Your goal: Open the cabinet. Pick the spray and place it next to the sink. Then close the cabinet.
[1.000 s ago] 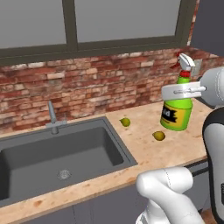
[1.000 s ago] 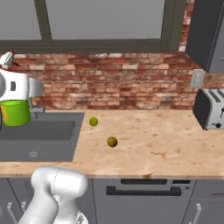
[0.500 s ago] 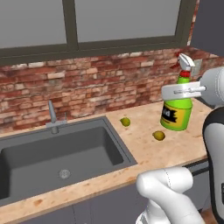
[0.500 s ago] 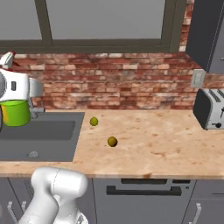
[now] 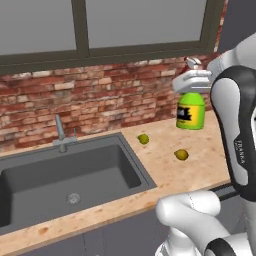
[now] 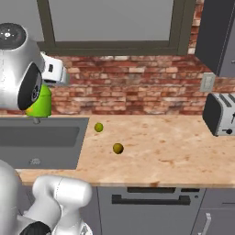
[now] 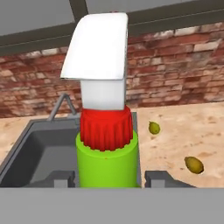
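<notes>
Item: spray (image 5: 190,112). You have a yellow-green bottle with a dark label on its body, a green neck, a ribbed red collar (image 7: 105,127) and a white trigger head (image 7: 99,47). The label faces the left base camera; in the right base view you see just a green sliver of the body (image 6: 40,101) past the arm.

Gripper (image 7: 106,177): the two dark fingertips (image 7: 162,178) stand on either side of the green neck, roughly half open, and appear closed against it. The bottle fills the gap between them. You cannot see the contact itself, since the tips sit at the very bottom of the hand view, so count the hold as likely rather than certain.

Orientation: the spray stands upright, long axis vertical, nozzle end up. In the hand view the white head leans slightly left at its top.

Location: you find it over the right part of the sink (image 5: 69,173) and near the brick wall (image 5: 100,105). The base looks clear of the countertop, though the left base view does not settle this. Two small olive-coloured fruits (image 5: 181,154) lie on the counter right of sink and bottle, well apart from each other.
</notes>
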